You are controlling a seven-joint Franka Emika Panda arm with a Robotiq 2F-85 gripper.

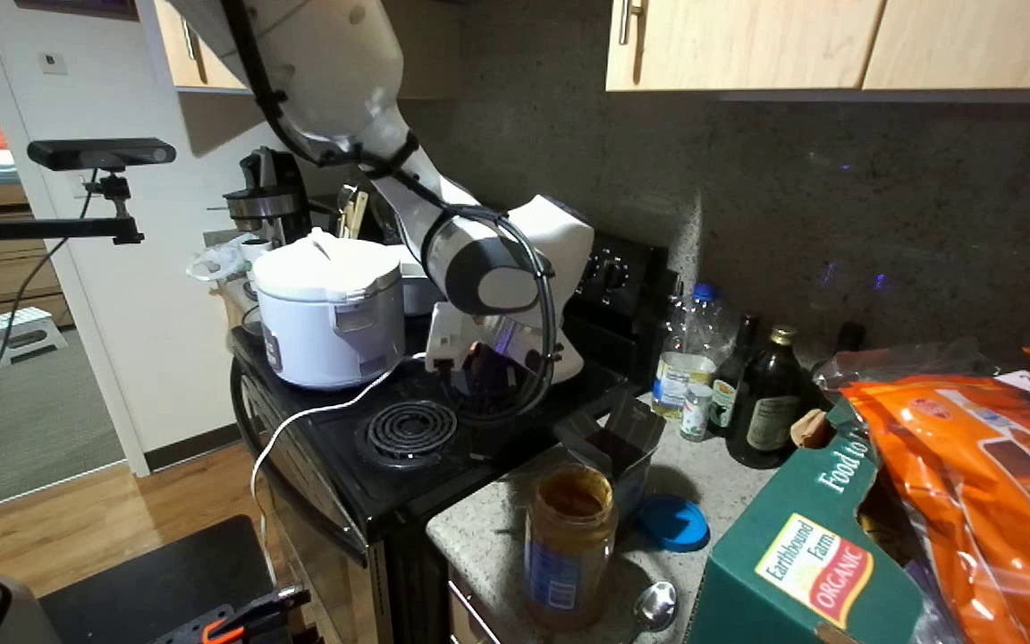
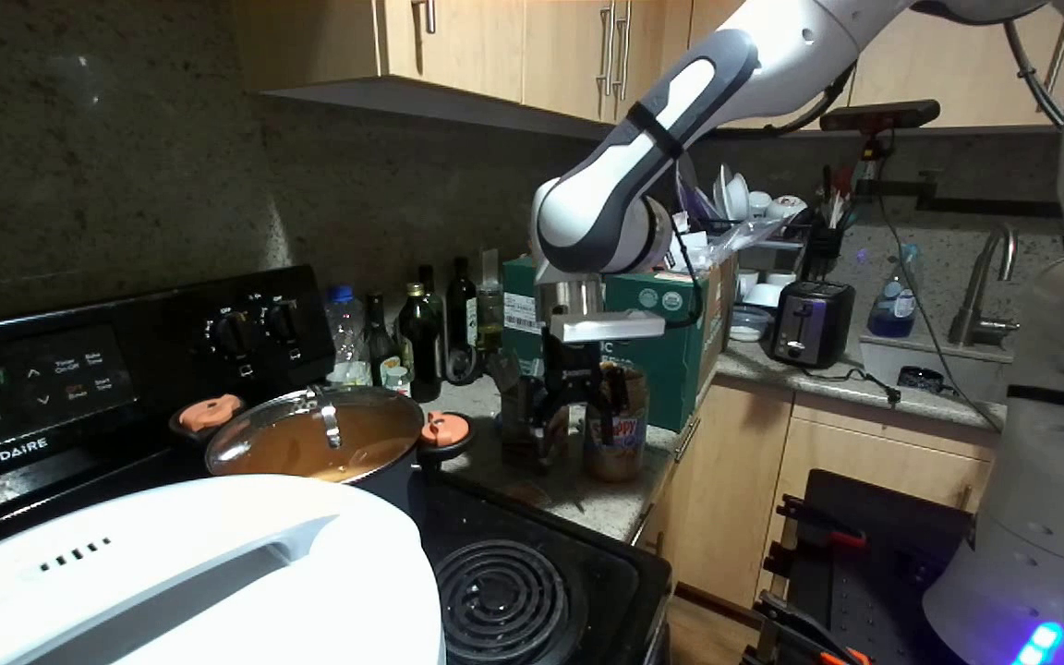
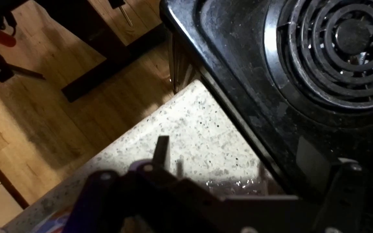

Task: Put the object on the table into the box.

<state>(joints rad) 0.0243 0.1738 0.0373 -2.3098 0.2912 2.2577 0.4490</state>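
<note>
My gripper [image 3: 236,150] hung above the worktop [image 3: 206,129] near its edge by the stove [image 3: 238,64], fingers [image 3: 162,151] well apart, with the surface showing between them. The black box [image 1: 631,470] stood close to that edge and the jar [image 1: 569,555] upright just beside it, nearer the front edge; which object was meant I could not tell. Farther from the stove lay the spoon [image 1: 655,605] and the blue lid [image 1: 676,522], and beyond them stood the green box [image 1: 801,546].
</note>
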